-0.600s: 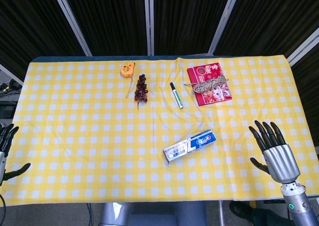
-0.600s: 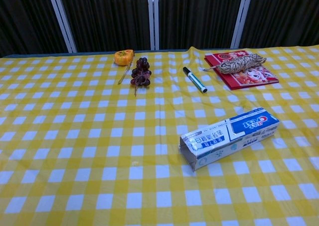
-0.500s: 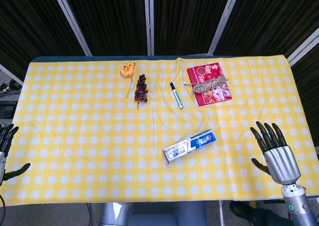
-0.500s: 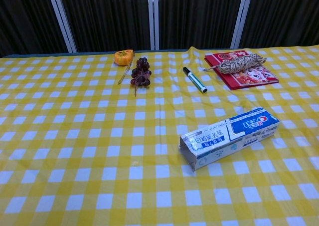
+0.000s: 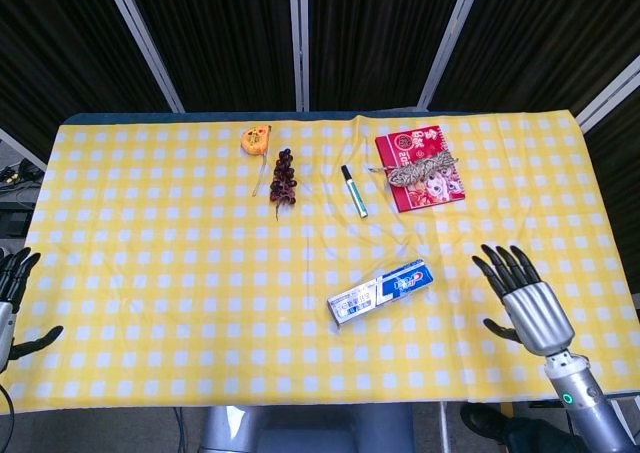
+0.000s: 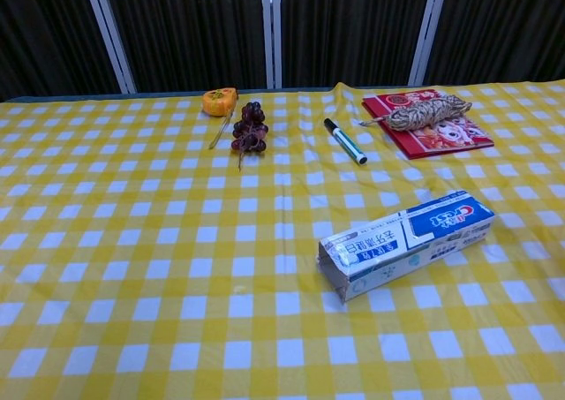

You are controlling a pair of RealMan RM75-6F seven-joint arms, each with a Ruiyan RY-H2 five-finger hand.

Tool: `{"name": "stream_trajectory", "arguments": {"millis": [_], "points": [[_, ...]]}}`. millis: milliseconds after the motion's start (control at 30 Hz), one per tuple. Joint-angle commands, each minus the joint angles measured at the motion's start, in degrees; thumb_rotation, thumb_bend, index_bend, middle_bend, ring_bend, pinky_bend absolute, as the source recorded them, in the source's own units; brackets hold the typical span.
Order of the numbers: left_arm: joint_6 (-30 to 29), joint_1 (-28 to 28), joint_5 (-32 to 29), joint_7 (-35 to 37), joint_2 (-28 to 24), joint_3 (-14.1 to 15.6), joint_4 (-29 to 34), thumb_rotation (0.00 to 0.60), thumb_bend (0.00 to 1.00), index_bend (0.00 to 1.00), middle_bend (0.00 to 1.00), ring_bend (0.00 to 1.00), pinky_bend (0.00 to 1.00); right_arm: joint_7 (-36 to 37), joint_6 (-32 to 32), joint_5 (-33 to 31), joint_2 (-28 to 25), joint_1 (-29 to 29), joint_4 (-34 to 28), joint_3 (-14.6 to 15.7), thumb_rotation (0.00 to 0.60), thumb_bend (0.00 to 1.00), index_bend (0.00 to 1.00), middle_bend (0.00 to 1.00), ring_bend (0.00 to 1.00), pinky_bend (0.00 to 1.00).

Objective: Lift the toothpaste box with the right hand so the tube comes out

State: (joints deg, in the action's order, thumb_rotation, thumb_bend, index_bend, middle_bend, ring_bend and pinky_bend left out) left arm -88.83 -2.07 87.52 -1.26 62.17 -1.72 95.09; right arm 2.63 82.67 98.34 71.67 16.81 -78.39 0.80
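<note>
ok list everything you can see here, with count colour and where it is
toothpaste box: 1, white and blue, lying flat on the table's near right-centre
marker pen: 1, white with dark cap, far centre
coil of rope: 1, tan, on the red packet
red packet: 1, red, far right
bunch of grapes: 1, dark purple, far centre-left
tape measure: 1, orange, beyond the grapes
tablecloth: 1, yellow and white check, covers the table
right hand: 1, black and silver, open, right of the box, apart from it
left hand: 1, black, open, at the near left edge
</note>
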Motion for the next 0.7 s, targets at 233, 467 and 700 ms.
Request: {"name": "stream_trajectory", "arguments": {"millis": [233,467,700], "points": [[2.06,-0.79,-2.08,-1.28,0.76,-0.55,-0.60,0.600,0.00,0.00,0.00,0.00,0.00,0.36,-23.60,1.94,-2.61,15.97,-6.71,-0.63,0.600,0.03,0.02,0.07,0.01,0.09],[4.06,-1.61,-3.47,-2.50,1.66,-0.73,-1.30,0.600,0.00,0.00,0.00,0.00,0.00,-6.53,-33.63,-2.36,0.50,21.24,-8.44,-2.95,0.600,0.10,0.03,0.10,0.03,0.11],[4.10,-1.67,-3.62,-2.64,1.90,-0.77,-1.51,0.600,0.00,0.00,0.00,0.00,0.00,-13.02,-39.03,-7.11,4.76,23.61,-7.20,-3.91,0.600,0.13,0.06,0.14,0.05,0.13]]}}
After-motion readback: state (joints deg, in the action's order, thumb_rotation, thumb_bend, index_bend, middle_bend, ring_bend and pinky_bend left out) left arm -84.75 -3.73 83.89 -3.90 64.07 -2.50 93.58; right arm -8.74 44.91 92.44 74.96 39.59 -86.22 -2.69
